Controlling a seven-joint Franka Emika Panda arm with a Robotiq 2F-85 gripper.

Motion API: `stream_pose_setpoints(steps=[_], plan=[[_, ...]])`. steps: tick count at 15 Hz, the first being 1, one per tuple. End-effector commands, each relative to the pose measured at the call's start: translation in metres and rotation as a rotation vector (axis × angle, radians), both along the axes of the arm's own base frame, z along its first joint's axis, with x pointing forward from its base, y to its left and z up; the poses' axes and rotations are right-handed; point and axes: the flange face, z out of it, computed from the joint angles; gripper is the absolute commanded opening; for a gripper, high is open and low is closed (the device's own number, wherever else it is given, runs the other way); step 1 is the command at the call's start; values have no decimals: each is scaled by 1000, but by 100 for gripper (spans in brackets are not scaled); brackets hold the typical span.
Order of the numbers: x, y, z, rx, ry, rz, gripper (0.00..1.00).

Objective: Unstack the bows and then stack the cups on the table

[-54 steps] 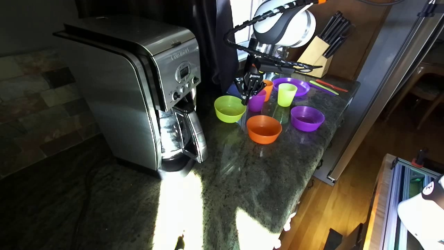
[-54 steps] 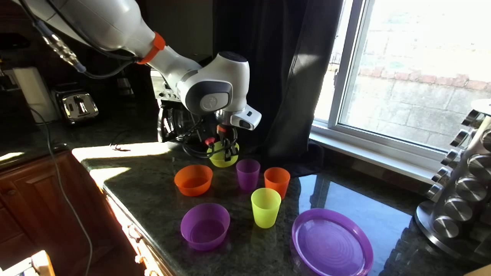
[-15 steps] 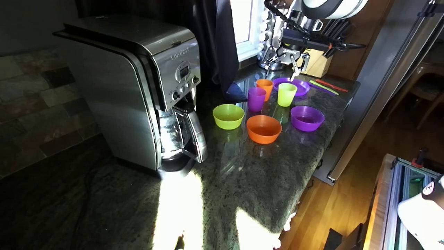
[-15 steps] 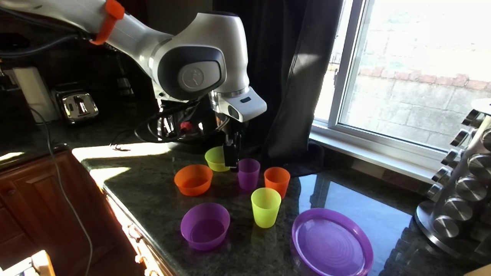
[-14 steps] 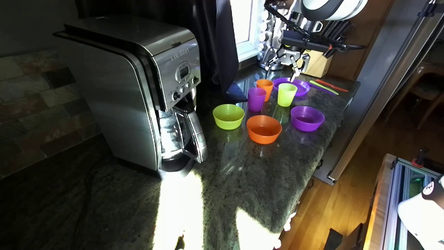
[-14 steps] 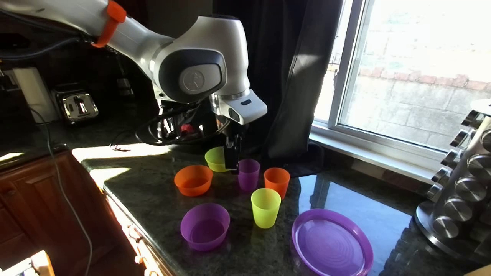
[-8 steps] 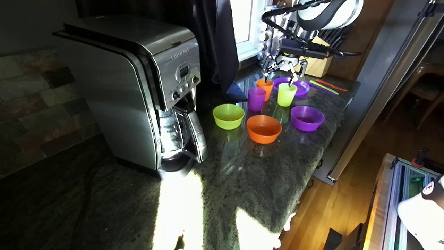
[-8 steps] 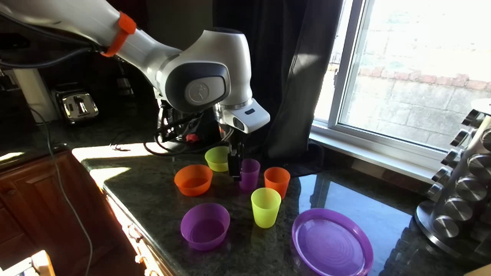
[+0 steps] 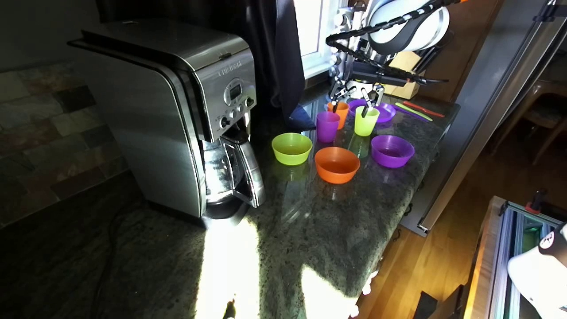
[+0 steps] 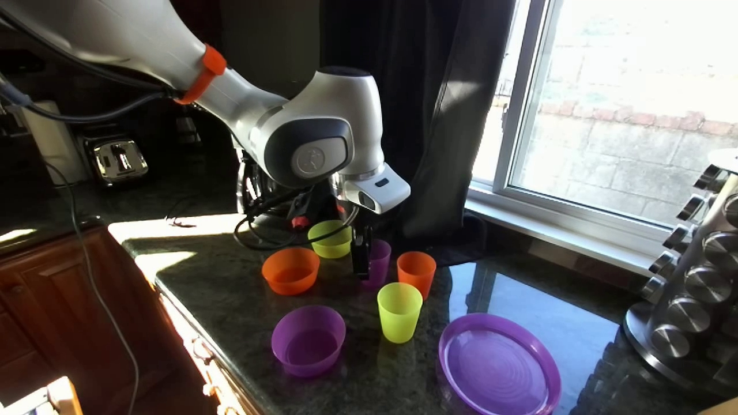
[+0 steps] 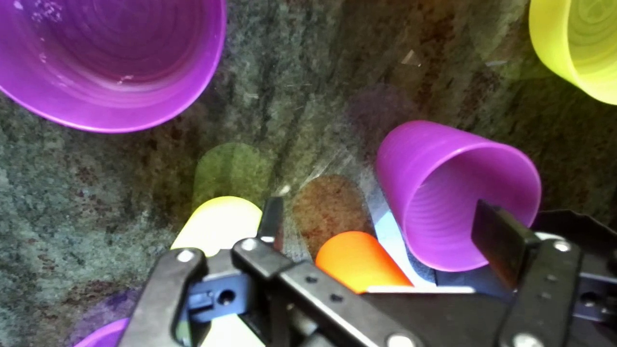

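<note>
A dark curtain (image 10: 426,109) hangs beside a bright window (image 10: 617,121).

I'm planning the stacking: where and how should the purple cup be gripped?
Probably from straight above, by the rim: the purple cup stands upright, mouth up, so the open gripper could go one jaw inside, one outside. The nearby orange cup may crowd a side approach.

In an exterior view, on a dark marbled stone countertop (image 9: 319,235), a boxy silver metal coffee maker (image 9: 175,117) is standing at the near left. Right of it, a lime-green round plastic bowl (image 9: 292,155) is sitting left, an orange round plastic bowl (image 9: 337,172) nearer, central, and a purple round plastic bowl (image 9: 393,157) right. Beyond these, a purple tapered plastic cup (image 9: 328,129) is standing left, an orange tapered plastic cup (image 9: 343,116) farther, and a lime-green tapered plastic cup (image 9: 366,126) right. A purple round plastic plate (image 9: 387,111) is lying farther still.
</note>
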Motion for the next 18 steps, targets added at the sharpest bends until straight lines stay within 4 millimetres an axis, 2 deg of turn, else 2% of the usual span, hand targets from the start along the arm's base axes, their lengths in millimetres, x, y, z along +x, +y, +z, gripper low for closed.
stream_pose_setpoints(steps=[1,2,3,5,6,10,14,18], plan=[[13,3,-13,-2,11,26,100],[15,5,-15,-1,16,30,95],[17,6,-18,1,18,29,74],[21,8,-22,1,25,32,69],[22,9,-24,0,29,35,63],[26,14,-26,-4,33,50,30],[21,18,-12,-9,16,71,2],[12,13,14,-4,-23,108,1]])
